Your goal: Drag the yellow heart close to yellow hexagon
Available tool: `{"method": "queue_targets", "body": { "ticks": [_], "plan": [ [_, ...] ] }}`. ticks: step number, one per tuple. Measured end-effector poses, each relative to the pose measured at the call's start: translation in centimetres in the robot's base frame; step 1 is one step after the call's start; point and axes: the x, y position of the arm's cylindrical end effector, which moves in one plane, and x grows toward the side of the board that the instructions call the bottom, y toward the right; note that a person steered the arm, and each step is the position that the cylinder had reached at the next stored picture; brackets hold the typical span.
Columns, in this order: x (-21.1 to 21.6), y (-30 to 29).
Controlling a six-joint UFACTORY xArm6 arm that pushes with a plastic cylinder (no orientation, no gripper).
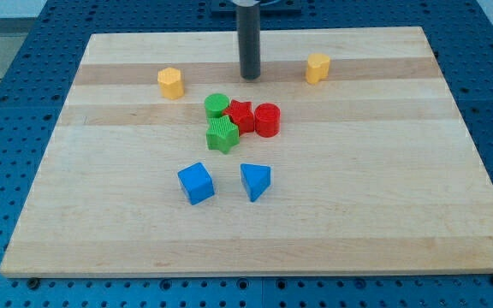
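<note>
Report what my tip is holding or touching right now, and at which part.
Nothing. My tip stands free on the board, between the two yellow blocks, touching neither.

Straight dark grey cylindrical rod, smooth, matte; my tip [249, 78] flat-ended.

view: single | looks down obliquely from front | whole board [255, 248] framed, mid-distance
</note>
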Motion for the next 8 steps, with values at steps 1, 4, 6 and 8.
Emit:
{"method": "queue_targets", "body": {
  "ticks": [1,4,6,8],
  "plan": [
    [-1.4,2.7],
    [-4.8,13.1],
    [0.7,8.8],
    [1.7,5.3]
  ]
}}
